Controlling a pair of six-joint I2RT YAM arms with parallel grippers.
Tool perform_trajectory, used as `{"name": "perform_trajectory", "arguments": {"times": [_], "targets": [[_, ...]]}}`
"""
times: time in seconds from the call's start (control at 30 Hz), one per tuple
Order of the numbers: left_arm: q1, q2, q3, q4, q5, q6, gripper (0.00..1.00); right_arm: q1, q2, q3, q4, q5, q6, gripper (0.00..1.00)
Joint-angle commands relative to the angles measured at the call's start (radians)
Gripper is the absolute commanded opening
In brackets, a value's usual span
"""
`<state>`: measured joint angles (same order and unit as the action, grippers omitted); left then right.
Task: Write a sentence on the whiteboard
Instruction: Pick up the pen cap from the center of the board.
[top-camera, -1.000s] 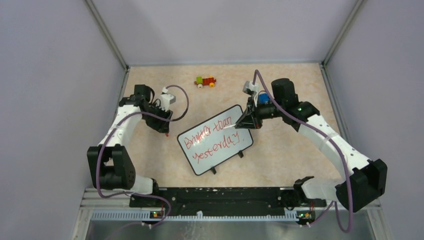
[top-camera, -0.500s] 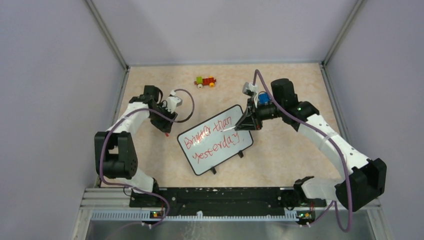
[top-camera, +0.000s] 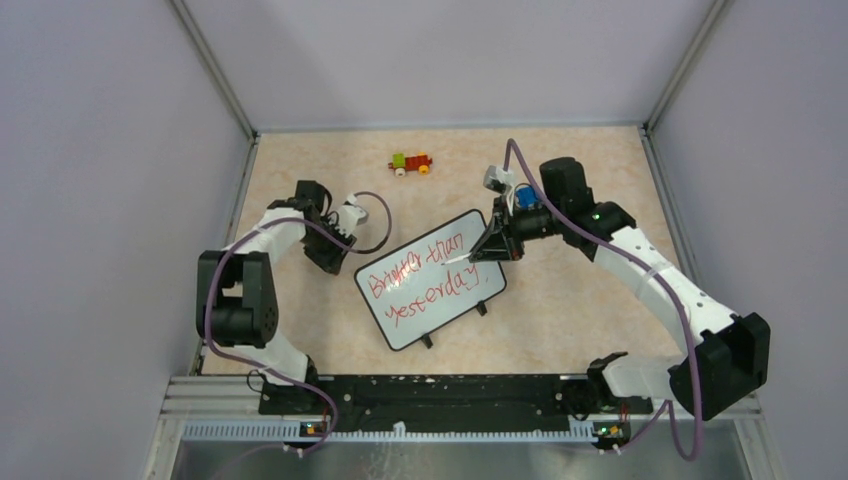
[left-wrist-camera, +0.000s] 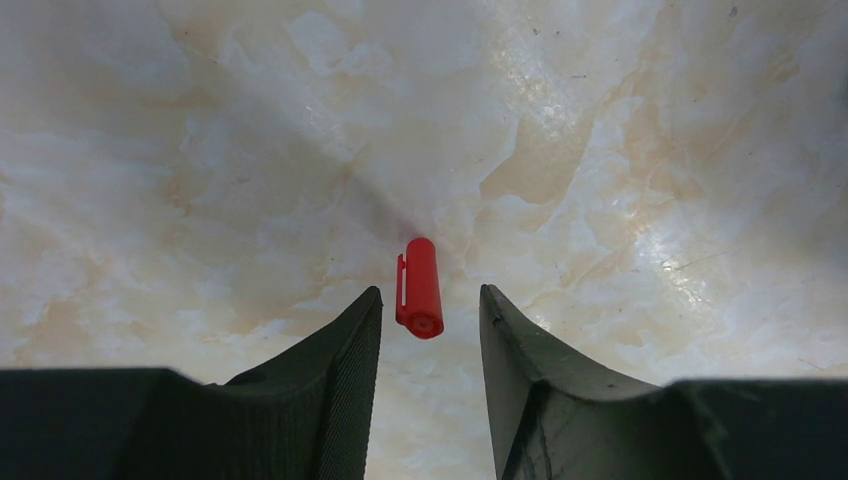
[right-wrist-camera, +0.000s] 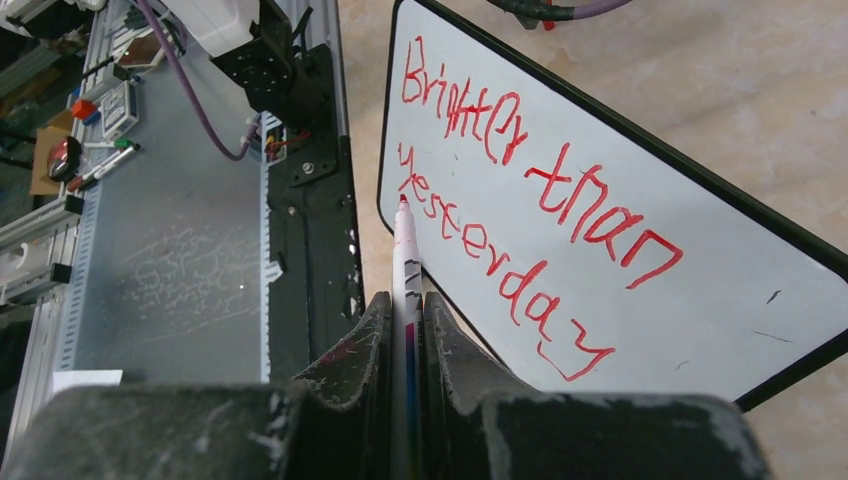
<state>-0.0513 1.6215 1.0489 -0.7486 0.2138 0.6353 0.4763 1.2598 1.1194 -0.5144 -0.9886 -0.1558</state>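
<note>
the marbled beige tabletop (top-camera: 580, 300) takes up most of what i can see. on it, about in the middle and turned at an angle, lies the whiteboard (top-camera: 428, 328) on its little black feet, with the sentence (top-camera: 428, 275) already across it in red. the right gripper (top-camera: 488, 246) hangs over the board's far right corner, clamped tight on a thin white marker (right-wrist-camera: 407, 262) whose red tip points mostly sideways, high over the middle of the board; the tip isn't touching. the left gripper (top-camera: 330, 256) is down at the table just beside the board's left end, jaws parted and holding nothing. well apart at the back sits a small block-built toy vehicle (top-camera: 411, 163). smallest is the red marker cap (left-wrist-camera: 419, 288), standing upright on the table in the gap between the left jaws with daylight on both sides. to my eye the writing looks done and capping is what's left, and that's where it could slip: the cap is round and light, so jaws meeting it off-centre could topple it or pop it out, and its clip may tip it crooked in the grip. meanwhile the marker is held well above the board, so a small dip of the right wrist would not reach the words. the board reads "brighter than" over "yesterday"; the print on the marker barrel is too small to read, and i see no brand anywhere.
</note>
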Motion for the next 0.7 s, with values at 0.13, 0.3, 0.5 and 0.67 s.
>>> {"name": "perform_trajectory", "arguments": {"times": [0.13,0.3,0.5,0.67], "targets": [[-0.004,0.026,-0.027,0.068,-0.014,0.01,0.3,-0.007,0.006,0.03,-0.002,0.001,-0.028,0.0],[-0.002,0.026,-0.01,0.059,-0.022,0.002,0.03,-0.008,0.006,0.042,-0.012,0.019,-0.031,0.0],[0.032,-0.063,0.131,-0.027,0.03,-0.04,0.0,-0.029,0.022,0.098,-0.021,-0.001,-0.005,0.0],[0.081,-0.152,0.375,-0.072,0.129,-0.148,0.0,-0.072,0.036,0.159,0.019,-0.032,0.072,0.0]]}}
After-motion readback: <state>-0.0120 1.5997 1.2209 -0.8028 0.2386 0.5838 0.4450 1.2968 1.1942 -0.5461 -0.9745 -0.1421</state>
